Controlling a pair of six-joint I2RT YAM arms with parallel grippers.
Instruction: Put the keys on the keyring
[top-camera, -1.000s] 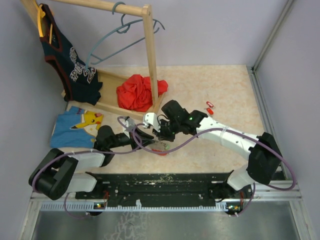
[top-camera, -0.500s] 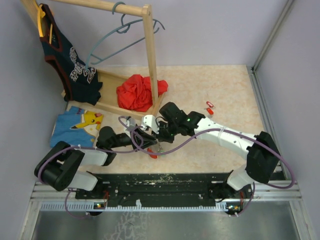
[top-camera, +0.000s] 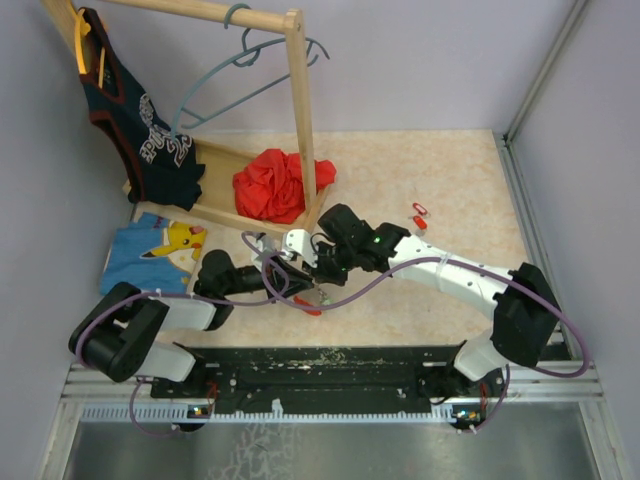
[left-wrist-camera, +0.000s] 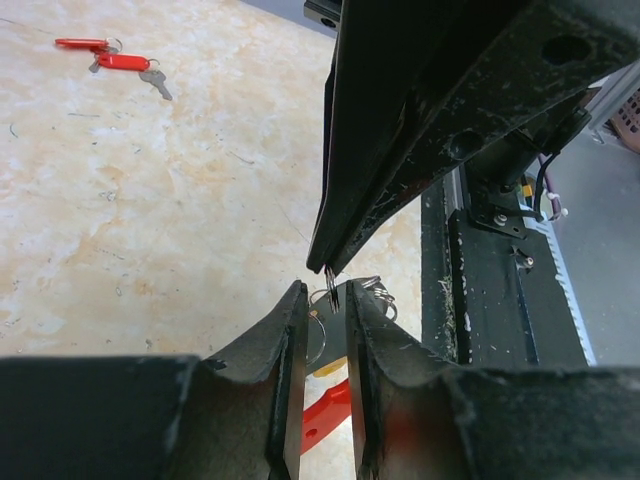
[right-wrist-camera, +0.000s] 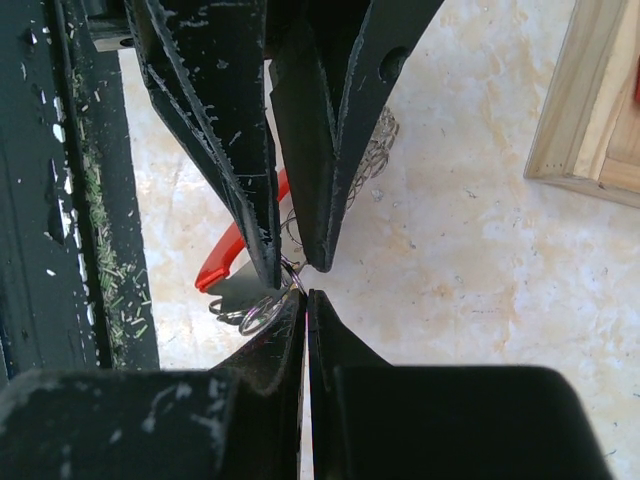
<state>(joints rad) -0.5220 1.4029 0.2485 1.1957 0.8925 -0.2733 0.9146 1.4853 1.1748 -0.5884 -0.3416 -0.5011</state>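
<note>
Now | thin grey wire keyring, red plastic-tagged keys under it, over marbled table just off front corner of wooden rack | red tag nudged leftward, left arm re-angled since a second ago | right arm stretched across, right fingers pinched shut on keyring; left fingers slightly parted, straddling it

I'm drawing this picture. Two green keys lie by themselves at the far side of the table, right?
Not quite. Those keys are red, not green; the left wrist view shows it. So: two red keys lie by themselves at the far side of the table.
</note>
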